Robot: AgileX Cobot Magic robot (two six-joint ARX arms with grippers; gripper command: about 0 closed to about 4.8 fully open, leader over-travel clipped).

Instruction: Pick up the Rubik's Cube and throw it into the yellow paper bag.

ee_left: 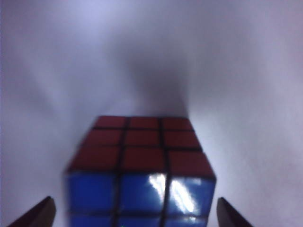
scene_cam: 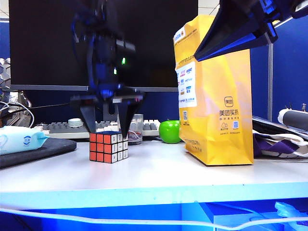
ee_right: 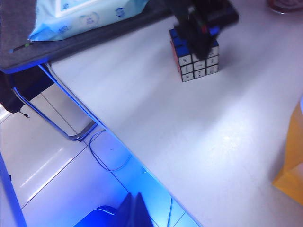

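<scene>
1. Rubik's Cube (scene_cam: 108,147) sits flat on the white tabletop (scene_cam: 159,173), left of centre in the exterior view; red face toward that camera, white face with markings on its right side, blue top.
2. Left pincer (scene_cam: 109,126) points straight down right above the cube, fingers spread wide, one on each side. Fingertips reach about the cube's top edge; contact can't be told.
3. Left wrist view: cube (ee_left: 141,170) lies centred between the two dark fingertips (ee_left: 34,215), with a gap on both sides; blue face toward the camera, red face beyond it. Nothing is gripped.
4. Right wrist view: the cube (ee_right: 195,59) is far off on the tabletop, partly covered by the blurred left arm above it.
5. Right pincer (scene_cam: 211,50) is high at the exterior view's top right, in front of the bag's upper part, well apart from the cube. Fully shut, on nothing.
6. Yellow paper bag (scene_cam: 216,96) stands upright on the tabletop, right of centre, well apart from the cube.
7. Green apple (scene_cam: 169,131) sits between cube and bag, farther back, just beside the bag.
8. Blue wipes pack (scene_cam: 19,139) lies at far left on a dark pad.
</scene>
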